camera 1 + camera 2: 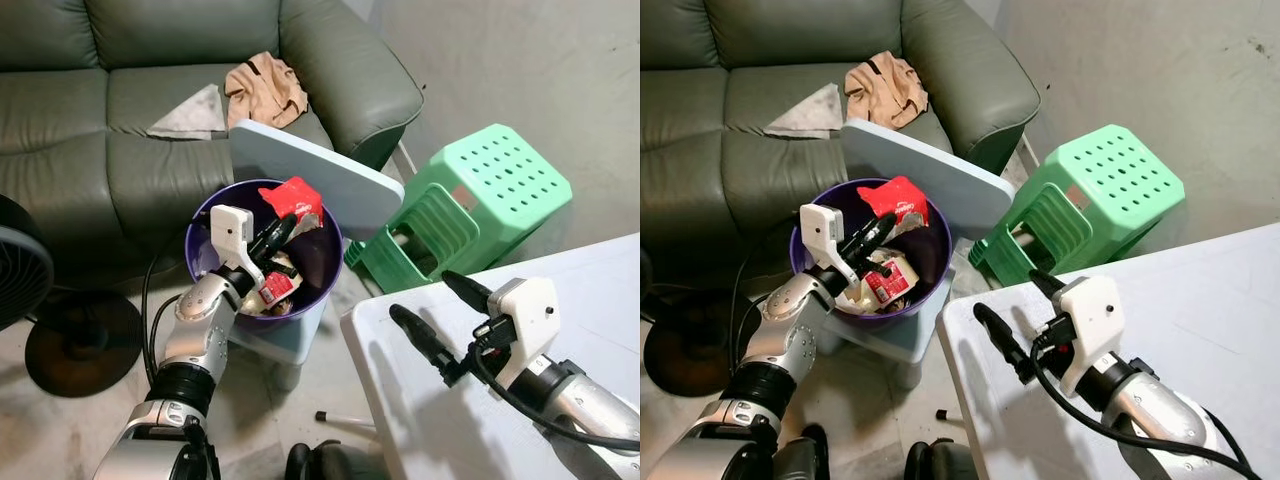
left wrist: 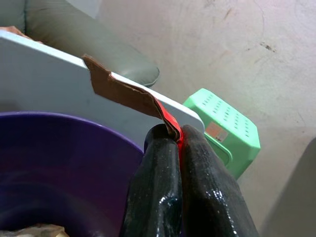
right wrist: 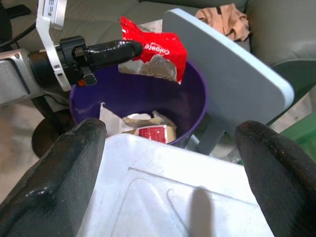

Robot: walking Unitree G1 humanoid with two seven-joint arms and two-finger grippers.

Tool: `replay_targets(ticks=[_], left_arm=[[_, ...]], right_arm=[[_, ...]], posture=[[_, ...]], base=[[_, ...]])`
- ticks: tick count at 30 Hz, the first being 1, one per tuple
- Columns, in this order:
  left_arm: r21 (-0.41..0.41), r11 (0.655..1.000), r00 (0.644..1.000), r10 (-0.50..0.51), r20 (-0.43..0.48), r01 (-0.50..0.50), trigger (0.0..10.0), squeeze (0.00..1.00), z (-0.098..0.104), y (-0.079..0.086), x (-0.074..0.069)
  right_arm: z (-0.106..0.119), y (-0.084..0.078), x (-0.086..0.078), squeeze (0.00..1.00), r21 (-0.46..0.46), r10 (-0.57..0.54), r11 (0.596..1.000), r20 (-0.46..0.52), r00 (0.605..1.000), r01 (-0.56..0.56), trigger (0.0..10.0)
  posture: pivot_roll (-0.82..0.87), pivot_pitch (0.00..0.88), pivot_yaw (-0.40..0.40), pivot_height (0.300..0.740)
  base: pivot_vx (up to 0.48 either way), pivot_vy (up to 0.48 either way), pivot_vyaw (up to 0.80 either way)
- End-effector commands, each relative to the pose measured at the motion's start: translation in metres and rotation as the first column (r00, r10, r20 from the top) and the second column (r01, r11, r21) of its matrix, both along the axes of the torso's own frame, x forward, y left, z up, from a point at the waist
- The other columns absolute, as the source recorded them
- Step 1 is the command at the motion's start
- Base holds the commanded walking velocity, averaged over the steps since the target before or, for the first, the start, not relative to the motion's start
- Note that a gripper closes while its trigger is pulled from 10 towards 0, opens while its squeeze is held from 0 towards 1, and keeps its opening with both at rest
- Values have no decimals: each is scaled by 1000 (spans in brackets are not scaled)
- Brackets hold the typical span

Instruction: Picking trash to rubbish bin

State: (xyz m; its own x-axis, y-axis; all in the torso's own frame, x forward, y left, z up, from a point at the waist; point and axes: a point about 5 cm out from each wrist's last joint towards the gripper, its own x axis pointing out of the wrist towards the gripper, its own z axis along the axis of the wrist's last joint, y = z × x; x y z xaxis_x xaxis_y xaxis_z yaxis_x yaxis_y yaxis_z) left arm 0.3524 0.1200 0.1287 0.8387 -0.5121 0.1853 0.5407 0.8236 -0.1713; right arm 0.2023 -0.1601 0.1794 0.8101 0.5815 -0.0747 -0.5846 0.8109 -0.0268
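- now the left gripper (image 1: pixel 282 230) pinches a crumpled red cardboard toothpaste box (image 1: pixel 293 196) over the round glossy purple plastic bin (image 1: pixel 322 262).
- right gripper (image 1: pixel 432 312) hangs spread above the smooth white table (image 1: pixel 600 290).

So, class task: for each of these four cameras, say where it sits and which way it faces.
Left eye view: on the head, facing forward and down at the purple bin; both arms show.
Right eye view: beside it, same scene.
Left wrist view: on the left wrist, looking along the left gripper clamping the red carton.
Right wrist view: on the right wrist, over the white table, facing the bin between the right gripper's spread fingers.
Shared: the bin and carton.
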Motion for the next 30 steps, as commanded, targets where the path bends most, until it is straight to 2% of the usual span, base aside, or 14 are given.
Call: replay_targets(ticks=[1, 11, 12, 15, 16, 17, 30], left_arm=[[-2, 1000, 1000, -11, -10, 11, 10000, 0, -3, -4, 0], [-6, 999, 999, 36, -17, -36, 10000, 0, -3, 2, 3], [-4, 999, 999, 35, -19, -35, 10000, 0, -4, 2, 3], [-1, 999, 999, 32, -22, -32, 10000, 0, -5, 2, 3], [-10, 1000, 999, 26, -26, -26, 10000, 969, -5, 3, 3], [-22, 1000, 999, 21, -30, -21, 10000, 1000, -5, 4, 3], [-25, 999, 999, 28, -22, -29, 10000, 1000, -3, 8, 5]], right_arm=[[4, -5, -2, 1000, -8, -8, 1000, -2, 1000, 8, 10000], [8, -7, 0, 1000, -26, -15, 1000, -4, 1000, 15, 10000], [8, -7, 0, 0, -28, -17, 999, -3, 1000, 17, 10000], [9, -7, 1, 0, -27, -17, 999, -5, 1000, 17, 10000], [8, -7, 1, 0, -24, -21, 999, -7, 1000, 21, 10000], [8, -7, 1, 0, -26, -20, 999, -8, 1000, 20, 10000], [9, -7, 1, 0, -15, -14, 1000, -13, 1000, 14, 10000]], posture=[[-218, 299, -244, 715], [-221, 293, -249, 715], [-221, 295, -250, 715], [-218, 296, -252, 715], [-218, 295, -251, 715], [-219, 296, -250, 715], [-216, 296, -250, 715]], base=[[0, 0, 0], [0, 0, 0], [0, 0, 0], [0, 0, 0], [0, 0, 0], [0, 0, 0], [0, 0, 0]])
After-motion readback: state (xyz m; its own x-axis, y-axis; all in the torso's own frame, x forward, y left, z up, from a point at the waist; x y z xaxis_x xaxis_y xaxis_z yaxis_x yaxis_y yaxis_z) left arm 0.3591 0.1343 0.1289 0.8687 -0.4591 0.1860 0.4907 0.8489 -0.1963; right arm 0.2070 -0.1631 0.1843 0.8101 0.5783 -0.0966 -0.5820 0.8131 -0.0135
